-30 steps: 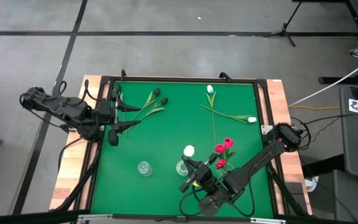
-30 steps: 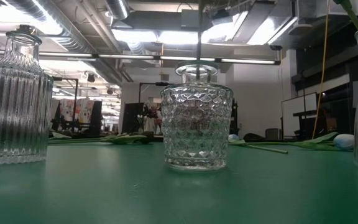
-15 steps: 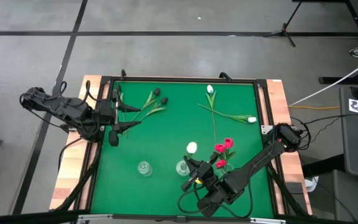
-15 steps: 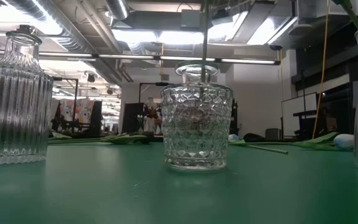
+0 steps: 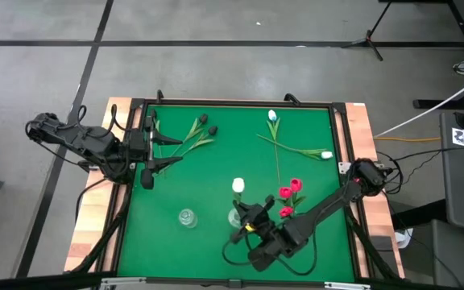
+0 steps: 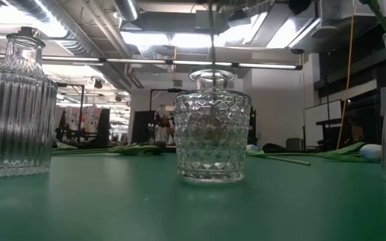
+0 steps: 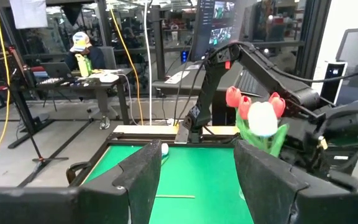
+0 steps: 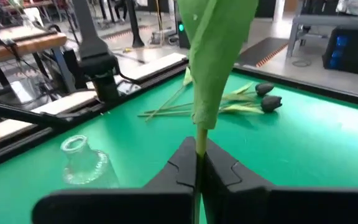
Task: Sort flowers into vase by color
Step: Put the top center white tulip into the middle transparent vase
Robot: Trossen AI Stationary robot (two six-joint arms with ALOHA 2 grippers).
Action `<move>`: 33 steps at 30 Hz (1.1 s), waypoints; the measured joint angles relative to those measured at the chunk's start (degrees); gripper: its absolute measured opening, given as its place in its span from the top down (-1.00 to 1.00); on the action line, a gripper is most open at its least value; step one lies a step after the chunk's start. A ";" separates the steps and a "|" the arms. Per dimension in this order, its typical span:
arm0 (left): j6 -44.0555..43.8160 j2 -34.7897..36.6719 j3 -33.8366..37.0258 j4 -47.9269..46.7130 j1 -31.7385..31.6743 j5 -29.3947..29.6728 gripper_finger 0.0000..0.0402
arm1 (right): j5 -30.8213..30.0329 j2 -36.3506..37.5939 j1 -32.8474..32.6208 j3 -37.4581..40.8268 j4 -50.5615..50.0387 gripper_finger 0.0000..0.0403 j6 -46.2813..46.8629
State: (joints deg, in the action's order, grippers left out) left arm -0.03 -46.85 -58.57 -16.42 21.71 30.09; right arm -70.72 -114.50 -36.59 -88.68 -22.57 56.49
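High view is showing the green table [image 5: 208, 173] filling the middle of the frame, its black raised edge running round all four sides with wooden strips outside left and right. Most of the cloth is lying bare through the centre and lower left. The left arm is waiting at the left edge, its left gripper [image 5: 158, 151] reaching just over the border with its fingers standing apart and holding nothing. The right arm is stretching from the right edge down to the lower middle, where the right gripper [image 5: 250, 217] is pinching the stem of a white tulip [image 5: 238, 186]; the right wrist view is showing the fingers pressed together on that stem below a green leaf.

The white bud is hovering above the diamond-cut vase [image 5: 235, 217], and the low view is showing a thin stem running down into its neck. Just right of it, the red tulips [image 5: 289, 193] are standing upright in a third vase that is showing only at the right edge of the low view. A ribbed vase [image 5: 186, 217] is standing empty at lower left.

Three black tulips [image 5: 202, 131] are lying near the upper left edge. Two more white tulips [image 5: 295, 145] are lying at upper right, one bud almost touching the right border.
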 joint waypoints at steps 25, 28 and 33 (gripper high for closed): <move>-0.04 0.00 0.00 0.06 0.00 0.02 0.00 | 2.91 0.11 0.56 -0.02 0.09 0.45 -2.64; -0.07 0.00 0.00 0.06 0.00 0.02 0.00 | 3.46 0.11 0.56 -0.02 0.09 0.38 -2.80; -0.09 0.00 0.00 0.04 0.00 0.02 0.00 | 3.86 0.11 0.13 -0.02 0.14 0.29 -2.85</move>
State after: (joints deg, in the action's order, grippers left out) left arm -0.12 -46.85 -58.57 -16.38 21.71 30.11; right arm -66.86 -114.39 -36.46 -88.71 -22.43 53.64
